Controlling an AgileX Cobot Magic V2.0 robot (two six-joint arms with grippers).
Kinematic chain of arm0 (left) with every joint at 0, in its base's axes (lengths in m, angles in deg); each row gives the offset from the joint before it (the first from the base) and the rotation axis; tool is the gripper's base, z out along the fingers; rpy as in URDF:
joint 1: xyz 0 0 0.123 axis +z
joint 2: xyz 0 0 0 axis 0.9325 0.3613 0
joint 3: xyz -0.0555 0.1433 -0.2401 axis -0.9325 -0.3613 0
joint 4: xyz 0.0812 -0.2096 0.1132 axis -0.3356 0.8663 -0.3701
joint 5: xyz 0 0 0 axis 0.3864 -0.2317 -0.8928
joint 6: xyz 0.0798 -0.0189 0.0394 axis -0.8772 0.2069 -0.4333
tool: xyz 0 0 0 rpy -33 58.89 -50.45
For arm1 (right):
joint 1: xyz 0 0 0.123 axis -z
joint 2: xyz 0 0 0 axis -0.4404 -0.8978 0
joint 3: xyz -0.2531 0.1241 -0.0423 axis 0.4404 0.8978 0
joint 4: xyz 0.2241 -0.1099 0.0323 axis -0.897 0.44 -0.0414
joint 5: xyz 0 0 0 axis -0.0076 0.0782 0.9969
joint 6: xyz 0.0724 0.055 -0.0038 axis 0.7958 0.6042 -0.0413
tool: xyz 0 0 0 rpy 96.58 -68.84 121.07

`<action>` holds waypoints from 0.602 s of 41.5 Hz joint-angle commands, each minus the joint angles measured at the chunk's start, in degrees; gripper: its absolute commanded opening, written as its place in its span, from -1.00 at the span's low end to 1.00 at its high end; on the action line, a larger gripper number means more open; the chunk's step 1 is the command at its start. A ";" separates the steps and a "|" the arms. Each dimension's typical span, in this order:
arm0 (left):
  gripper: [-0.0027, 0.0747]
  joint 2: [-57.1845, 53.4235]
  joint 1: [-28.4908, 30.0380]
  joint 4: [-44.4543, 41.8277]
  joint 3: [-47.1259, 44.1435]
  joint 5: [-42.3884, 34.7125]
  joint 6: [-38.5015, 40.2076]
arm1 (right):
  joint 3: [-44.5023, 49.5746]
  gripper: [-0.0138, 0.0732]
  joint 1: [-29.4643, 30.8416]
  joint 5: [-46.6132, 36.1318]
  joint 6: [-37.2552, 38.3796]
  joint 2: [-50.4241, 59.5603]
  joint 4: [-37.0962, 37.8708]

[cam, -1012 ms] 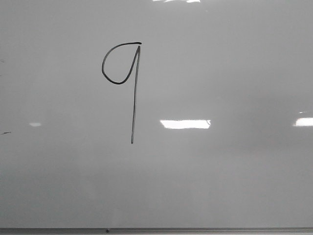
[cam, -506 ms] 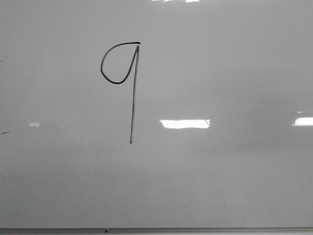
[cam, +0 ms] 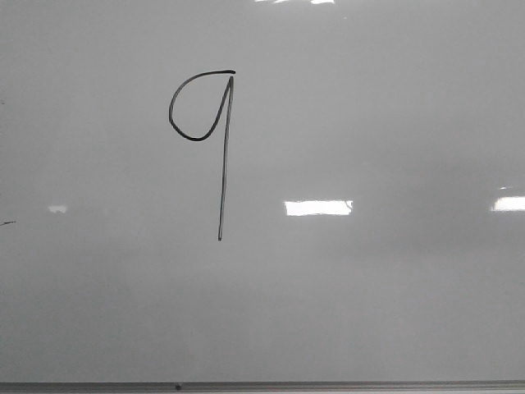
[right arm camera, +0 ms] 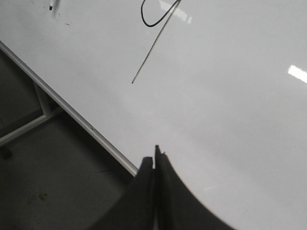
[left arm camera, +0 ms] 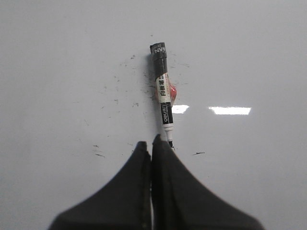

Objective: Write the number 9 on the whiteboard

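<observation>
The number 9 (cam: 225, 164) stands in thin black ink on the whiteboard (cam: 369, 123), with a teardrop loop and a long straight stem. No gripper shows in the front view. In the left wrist view my left gripper (left arm camera: 149, 140) is shut, nothing between the jaws. A black and white marker (left arm camera: 163, 96) lies on the board (left arm camera: 72, 72) just beyond the fingertips, its tip beside one finger. In the right wrist view my right gripper (right arm camera: 152, 153) is shut and empty over the board (right arm camera: 230, 120) near its rim. The 9 (right arm camera: 154, 45) lies well beyond it.
The board's thin metal rim (cam: 328, 386) runs along the near edge and shows in the right wrist view (right arm camera: 72, 111). Past it are a dark floor (right arm camera: 43, 167) and a pale frame bar (right arm camera: 29, 125). Small ink specks (left arm camera: 115, 91) and a red patch (left arm camera: 172, 92) surround the marker.
The 9 is unchanged. The view shifted slightly a second ago. The bright reflection right of the stem is now shorter at its left end.
</observation>
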 commanded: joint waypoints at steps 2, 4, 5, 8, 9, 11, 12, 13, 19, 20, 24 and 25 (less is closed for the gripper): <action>-0.98 -1.20 0.08 0.17 -0.18 -5.09 0.63 | -1.38 -0.84 0.31 -3.42 0.09 -0.32 -1.44; -0.98 -1.20 0.08 0.17 -0.18 -5.09 0.63 | -1.38 -0.84 0.31 -3.42 0.09 -0.32 -1.44; -0.98 -1.20 0.08 0.17 -0.18 -5.09 0.63 | -1.38 -0.84 0.31 -3.42 0.09 -0.32 -1.44; -0.98 -1.20 0.08 0.17 -0.18 -5.09 0.63 | -1.38 -0.84 0.31 -3.42 0.09 -0.32 -1.44; -0.98 -1.20 0.08 0.17 -0.18 -5.09 0.63 | -1.38 -0.84 0.31 -3.42 0.09 -0.32 -1.44; -0.98 -1.20 0.08 0.17 -0.18 -5.09 0.63 | -1.38 -0.84 0.31 -3.42 0.09 -0.32 -1.44; -0.98 -1.20 0.08 0.17 -0.18 -5.09 0.63 | -1.38 -0.84 0.31 -3.42 0.09 -0.32 -1.44; -0.98 -1.20 0.08 0.17 -0.18 -5.09 0.63 | -1.38 -0.84 0.31 -3.42 0.09 -0.32 -1.44; -0.98 -1.20 0.08 0.17 -0.18 -5.09 0.63 | -0.09 -0.84 0.31 -8.57 0.19 0.68 -0.68; -0.98 -1.20 0.08 0.17 -0.18 -5.09 0.63 | 0.39 -0.84 0.31 -10.05 0.31 1.16 -0.18; -0.98 -1.20 0.08 0.17 -0.18 -5.09 0.63 | 3.83 -0.84 0.31 -17.87 6.74 4.31 5.67; -0.98 -1.20 0.08 0.17 -0.18 -5.09 0.63 | 4.79 -0.84 0.31 -20.19 9.15 5.09 8.21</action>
